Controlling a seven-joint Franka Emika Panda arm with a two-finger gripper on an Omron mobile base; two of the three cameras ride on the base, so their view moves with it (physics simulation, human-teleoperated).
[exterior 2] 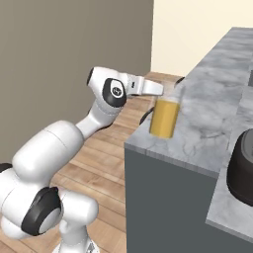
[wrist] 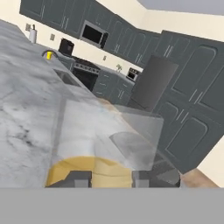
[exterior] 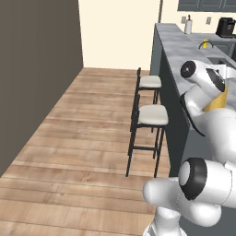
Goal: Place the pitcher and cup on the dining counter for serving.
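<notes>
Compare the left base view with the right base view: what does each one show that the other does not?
Left base view alone: two bar stools by the dark counter front, and the far kitchen with a coffee machine.

Right base view alone: the whole pitcher, yellow-orange liquid inside, at the near corner of the dining counter, with the gripper at its rim.

Both: the white arm, the marble dining counter, the wooden floor.

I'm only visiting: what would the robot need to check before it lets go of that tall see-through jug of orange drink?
1. Tall clear pitcher of yellow-orange liquid upright: ok.
2. Pitcher over the grey-white marble dining counter: ok, near its corner edge.
3. Base resting flat on the marble: cannot tell.
4. Tool around the pitcher's top: ok, fingers flank it.
5. Small yellow cup on the counter: ok.
</notes>
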